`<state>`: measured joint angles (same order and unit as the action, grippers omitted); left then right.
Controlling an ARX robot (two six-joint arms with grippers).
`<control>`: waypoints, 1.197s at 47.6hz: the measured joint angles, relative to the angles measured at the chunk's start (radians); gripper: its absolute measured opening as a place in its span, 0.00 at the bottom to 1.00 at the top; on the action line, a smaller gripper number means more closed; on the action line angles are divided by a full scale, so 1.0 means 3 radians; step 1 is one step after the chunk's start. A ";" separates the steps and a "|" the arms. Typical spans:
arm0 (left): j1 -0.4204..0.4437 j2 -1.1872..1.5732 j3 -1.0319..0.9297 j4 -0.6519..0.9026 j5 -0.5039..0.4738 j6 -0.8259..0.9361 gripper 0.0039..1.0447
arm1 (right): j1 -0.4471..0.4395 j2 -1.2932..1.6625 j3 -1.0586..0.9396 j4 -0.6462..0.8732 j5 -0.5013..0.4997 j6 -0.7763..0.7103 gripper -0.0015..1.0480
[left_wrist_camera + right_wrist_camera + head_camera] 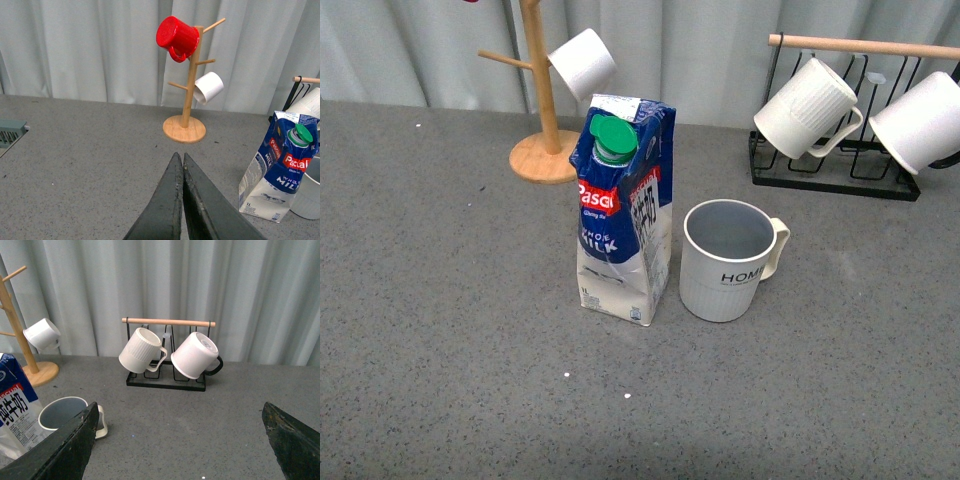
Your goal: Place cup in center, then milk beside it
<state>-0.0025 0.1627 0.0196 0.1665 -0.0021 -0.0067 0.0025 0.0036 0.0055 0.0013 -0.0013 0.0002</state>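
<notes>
Off-white ribbed "HOME" mug [725, 262] upright mid grey worktop [440, 300]; blue-and-white green-capped milk carton [623, 210] just beside; left hand [181, 165] closed, right hand [180, 440] open, both empty

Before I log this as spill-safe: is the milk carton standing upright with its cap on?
Upright and capped. The milk carton stands on its base beside the cup, dented, with the green cap on its spout.

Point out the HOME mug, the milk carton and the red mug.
HOME mug [723, 285]: front view, ribbed side wall.
Milk carton [610, 225]: front view, blue front panel.
Red mug [176, 34]: left wrist view, its side, hanging on the wooden tree.
</notes>
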 joint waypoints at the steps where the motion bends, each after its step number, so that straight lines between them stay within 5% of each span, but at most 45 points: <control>1: 0.0000 -0.0125 0.0000 -0.0174 -0.0003 0.0000 0.04 | 0.0000 0.0000 0.0000 0.0001 0.0000 0.0000 0.91; 11: 0.0000 -0.0524 0.0000 -0.0548 0.0008 -0.0004 0.04 | 0.0000 0.0000 0.0000 0.0000 0.0000 0.0000 0.91; 14: 0.0000 -0.0524 0.0000 -0.0549 0.0008 -0.0001 0.12 | 0.0000 0.0000 0.0000 0.0000 0.0000 0.0000 0.91; 33: 0.0000 -0.0526 0.0000 -0.0551 0.0008 0.0004 0.95 | 0.0000 0.0000 0.0000 0.0001 0.0001 0.0000 0.91; 57: 0.0000 -0.0526 0.0000 -0.0551 0.0008 0.0008 0.94 | 0.0000 0.0000 0.0000 0.0001 0.0001 0.0000 0.91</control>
<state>-0.0025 0.0048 0.0196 0.0013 0.0002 -0.0044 0.0025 0.0036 0.0055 0.0017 -0.0010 0.0002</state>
